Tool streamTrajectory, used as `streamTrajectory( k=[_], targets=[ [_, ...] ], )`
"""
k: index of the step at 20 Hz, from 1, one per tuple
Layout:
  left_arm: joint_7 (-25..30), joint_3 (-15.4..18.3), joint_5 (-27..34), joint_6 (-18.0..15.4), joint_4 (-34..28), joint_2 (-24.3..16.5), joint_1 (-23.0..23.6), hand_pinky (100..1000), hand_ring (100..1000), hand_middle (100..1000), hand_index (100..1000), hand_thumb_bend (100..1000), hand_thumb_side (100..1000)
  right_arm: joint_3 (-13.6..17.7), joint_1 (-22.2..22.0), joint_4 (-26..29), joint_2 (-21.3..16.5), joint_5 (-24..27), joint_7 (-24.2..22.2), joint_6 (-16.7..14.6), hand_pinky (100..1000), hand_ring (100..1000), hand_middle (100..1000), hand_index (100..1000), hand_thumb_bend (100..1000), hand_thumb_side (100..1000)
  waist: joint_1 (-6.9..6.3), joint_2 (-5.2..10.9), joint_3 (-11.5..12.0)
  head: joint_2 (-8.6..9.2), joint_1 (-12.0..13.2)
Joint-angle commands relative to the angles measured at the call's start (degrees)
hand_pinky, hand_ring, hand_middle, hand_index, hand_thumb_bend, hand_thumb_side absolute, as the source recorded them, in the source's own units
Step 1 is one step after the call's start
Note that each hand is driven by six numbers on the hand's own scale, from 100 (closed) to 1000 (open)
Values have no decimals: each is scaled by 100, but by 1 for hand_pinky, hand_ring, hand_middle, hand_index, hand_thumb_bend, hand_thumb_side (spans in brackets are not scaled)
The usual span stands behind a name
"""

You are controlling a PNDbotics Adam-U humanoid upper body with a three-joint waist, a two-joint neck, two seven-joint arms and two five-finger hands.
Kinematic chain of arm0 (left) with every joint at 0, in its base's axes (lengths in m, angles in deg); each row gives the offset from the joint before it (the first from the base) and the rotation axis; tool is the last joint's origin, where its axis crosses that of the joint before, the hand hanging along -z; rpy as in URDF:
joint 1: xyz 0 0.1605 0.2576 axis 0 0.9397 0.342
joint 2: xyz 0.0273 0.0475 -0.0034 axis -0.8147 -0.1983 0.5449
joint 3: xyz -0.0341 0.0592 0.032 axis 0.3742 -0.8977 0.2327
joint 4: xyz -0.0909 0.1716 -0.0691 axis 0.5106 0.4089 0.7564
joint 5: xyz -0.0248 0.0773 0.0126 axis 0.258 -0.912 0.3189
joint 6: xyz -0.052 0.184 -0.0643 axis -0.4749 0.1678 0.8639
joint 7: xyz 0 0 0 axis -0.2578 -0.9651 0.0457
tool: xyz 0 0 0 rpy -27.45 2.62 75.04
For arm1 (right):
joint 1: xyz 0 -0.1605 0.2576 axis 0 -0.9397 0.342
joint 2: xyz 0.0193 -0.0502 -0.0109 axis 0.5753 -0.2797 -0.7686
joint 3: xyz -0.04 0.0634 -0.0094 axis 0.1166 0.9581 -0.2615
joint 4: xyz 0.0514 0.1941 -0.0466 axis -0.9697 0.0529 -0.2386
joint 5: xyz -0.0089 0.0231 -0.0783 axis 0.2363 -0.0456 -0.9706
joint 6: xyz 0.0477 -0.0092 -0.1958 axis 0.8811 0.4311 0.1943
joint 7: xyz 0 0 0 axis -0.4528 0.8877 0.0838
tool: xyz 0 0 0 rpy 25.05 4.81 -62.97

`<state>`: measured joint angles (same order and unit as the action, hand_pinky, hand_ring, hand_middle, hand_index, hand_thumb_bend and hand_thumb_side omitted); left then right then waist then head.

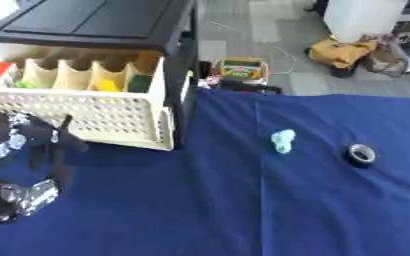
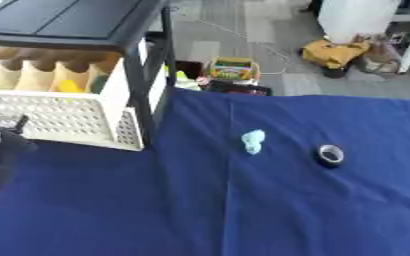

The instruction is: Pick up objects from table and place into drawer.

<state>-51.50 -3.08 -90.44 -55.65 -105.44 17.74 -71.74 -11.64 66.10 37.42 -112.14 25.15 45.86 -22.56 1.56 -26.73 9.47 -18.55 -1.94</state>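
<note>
Looking down from the head, from above and at a slant, onto the blue table (image 1: 270, 200), with floor beyond at the top. Left eye set slightly leftward, taking in more of the drawer (image 1: 77, 117) and the left hand (image 1: 33, 145). Shared by both: drawer, pale lump (image 2: 253, 141), tape roll (image 2: 331, 155)

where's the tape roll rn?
The tape roll lies on the blue cloth at the table's right side, just right of the small light-green object, far from the open drawer.
</note>
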Motion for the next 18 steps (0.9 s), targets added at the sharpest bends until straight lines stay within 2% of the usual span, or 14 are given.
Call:
streamTrajectory(
  k=[1, 13, 18],
  targets=[
    [122, 92, -190, 63, 14, -209, -54, 693, 500, 549, 855, 100, 920, 71, 24, 92, -72, 0, 5, -14, 545, 682, 444, 726, 110, 948, -1, 155, -17, 47, 62],
    [78, 118, -791, 18, 1012, -109, -390, 692, 548, 567, 851, 100, 894, 59, 26, 92, 3, -27, -21, -2, 546, 683, 441, 727, 114, 947, 7, 87, -64, 130, 96],
    [-133, 47, -678, 43, 1251, 1, -571, 703, 540, 562, 851, 100, 891, 58, 19, 92, 48, -44, -41, 26, 546, 683, 440, 727, 115, 946, 12, 69, -80, 171, 102]
  ],
)
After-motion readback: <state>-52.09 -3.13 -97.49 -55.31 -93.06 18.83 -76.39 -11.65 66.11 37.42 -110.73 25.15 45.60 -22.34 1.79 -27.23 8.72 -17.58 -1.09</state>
